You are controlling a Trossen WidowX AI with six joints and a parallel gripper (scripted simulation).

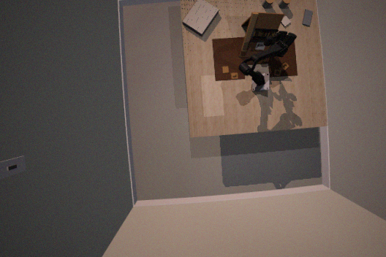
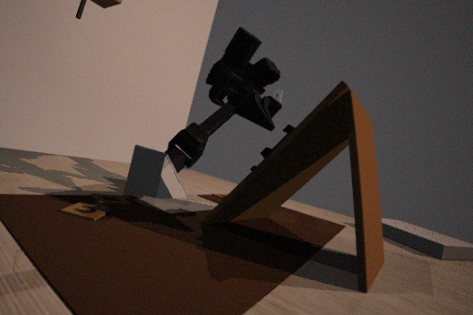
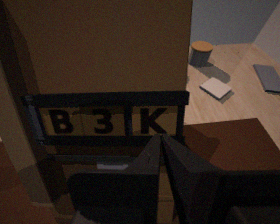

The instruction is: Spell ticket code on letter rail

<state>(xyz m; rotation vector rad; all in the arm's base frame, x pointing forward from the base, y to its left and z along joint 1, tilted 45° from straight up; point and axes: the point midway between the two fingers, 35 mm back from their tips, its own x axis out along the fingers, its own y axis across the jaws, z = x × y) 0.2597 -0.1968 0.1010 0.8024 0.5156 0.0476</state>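
Gripper: the jaws (image 1: 270, 40) (image 2: 272, 124) are closed, their tips meeting in the wrist view, with nothing between them; they lie in front of the board, the tips overlapping the lower edge of the rail beneath the K in that view.
Board: the sloping board (image 1: 269, 20) (image 2: 291, 150) (image 3: 101, 47) stands partly on the brown mat (image 1: 228, 50) (image 2: 157, 265) (image 3: 236, 142).
Letter rail: a dark-edged rail (image 3: 108, 98) crosses the board's face.
Tiles in rail: B (image 3: 61, 122), 3 (image 3: 103, 121) and K (image 3: 153, 121), upright and in that order from left to right; B and 3 are side by side, while a dark upright band separates 3 from K.
Ticket: a pale ticket (image 1: 259, 46) (image 3: 112, 166), largely hidden by the gripper in the wrist view; its code cannot be read.
Loose tiles: one plain-looking tile (image 1: 225, 69) and one marked tile (image 1: 234, 76) lie on the mat's left part; another marked tile (image 1: 285, 66) lies on its right part. Their letters cannot be told from above.
Counter, far side: two orange-topped cylinders (image 1: 269, 1) stand near a small pale block (image 1: 286, 22) (image 3: 216, 88) and a grey slab (image 1: 307, 17) (image 3: 271, 79).
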